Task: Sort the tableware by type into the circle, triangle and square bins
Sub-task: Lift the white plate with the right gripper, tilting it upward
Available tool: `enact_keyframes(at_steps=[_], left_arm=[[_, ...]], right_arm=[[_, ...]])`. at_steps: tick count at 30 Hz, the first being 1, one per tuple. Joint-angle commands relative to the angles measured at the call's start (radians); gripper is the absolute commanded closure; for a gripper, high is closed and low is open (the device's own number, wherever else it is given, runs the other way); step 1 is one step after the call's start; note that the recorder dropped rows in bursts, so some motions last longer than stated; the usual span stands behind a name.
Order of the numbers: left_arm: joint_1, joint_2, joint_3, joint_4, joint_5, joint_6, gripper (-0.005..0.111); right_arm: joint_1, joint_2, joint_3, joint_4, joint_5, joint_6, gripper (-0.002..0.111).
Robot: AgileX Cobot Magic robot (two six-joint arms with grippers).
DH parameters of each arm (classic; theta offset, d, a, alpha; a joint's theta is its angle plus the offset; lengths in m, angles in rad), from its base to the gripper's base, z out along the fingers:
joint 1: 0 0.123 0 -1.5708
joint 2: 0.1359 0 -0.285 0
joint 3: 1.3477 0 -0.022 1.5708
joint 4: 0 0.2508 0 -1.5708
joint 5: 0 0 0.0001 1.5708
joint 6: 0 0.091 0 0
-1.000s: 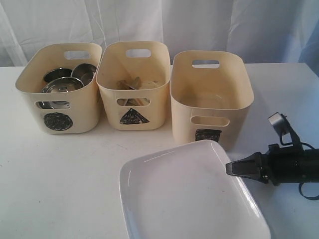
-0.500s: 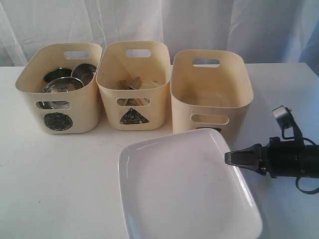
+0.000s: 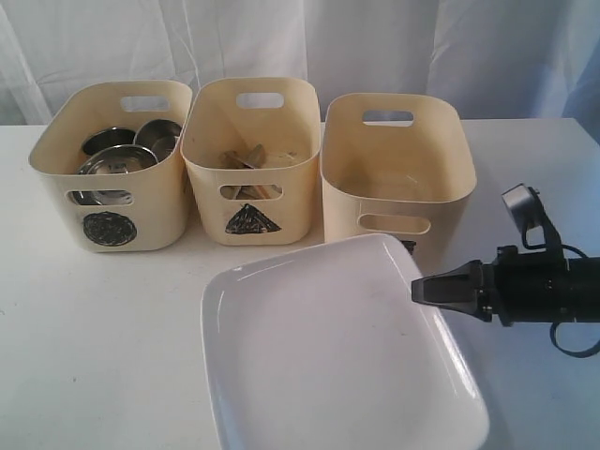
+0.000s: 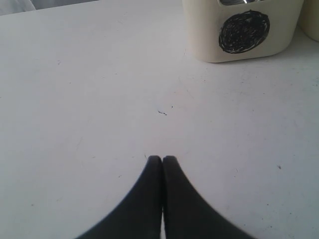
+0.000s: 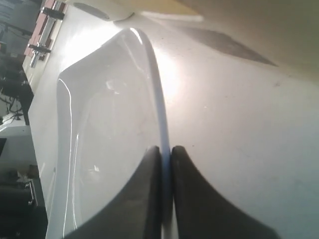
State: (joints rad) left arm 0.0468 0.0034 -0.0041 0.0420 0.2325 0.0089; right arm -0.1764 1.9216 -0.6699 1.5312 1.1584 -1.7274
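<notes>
A large white rounded-square plate (image 3: 328, 347) hangs lifted in front of the square bin (image 3: 398, 178), hiding that bin's mark. My right gripper (image 3: 417, 291) is shut on the plate's right rim (image 5: 160, 114), one finger on each side of it. The circle bin (image 3: 112, 164) at the left holds steel bowls and mugs (image 3: 122, 155). The triangle bin (image 3: 251, 159) in the middle holds wooden utensils (image 3: 248, 157). My left gripper (image 4: 162, 158) is shut with nothing in it, over bare table in front of the circle bin (image 4: 244, 30); the exterior view does not show it.
The white table (image 3: 103, 337) stretches left of the plate. A white curtain (image 3: 300, 37) hangs behind the three bins. The right arm's cable and camera mount (image 3: 525, 211) stick up beside the square bin.
The right gripper has carried the plate up and to the left, toward the square bin; the plate now covers that bin's mark. The left gripper has not visibly changed.
</notes>
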Motion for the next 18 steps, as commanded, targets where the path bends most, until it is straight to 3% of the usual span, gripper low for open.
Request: enact_keyframes(at_steps=[1, 18], left_arm=[[-0.004, -0.003, 0.004, -0.006, -0.001, 0.000, 0.107], [-0.004, -0.003, 0.004, -0.006, -0.001, 0.000, 0.107]], right_arm=[[0.060, -0.051, 0.003, 0.001, 0.063, 0.030, 0.108], [0.077, -0.224, 0.003, 0.116, 0.063, 0.106, 0.108]])
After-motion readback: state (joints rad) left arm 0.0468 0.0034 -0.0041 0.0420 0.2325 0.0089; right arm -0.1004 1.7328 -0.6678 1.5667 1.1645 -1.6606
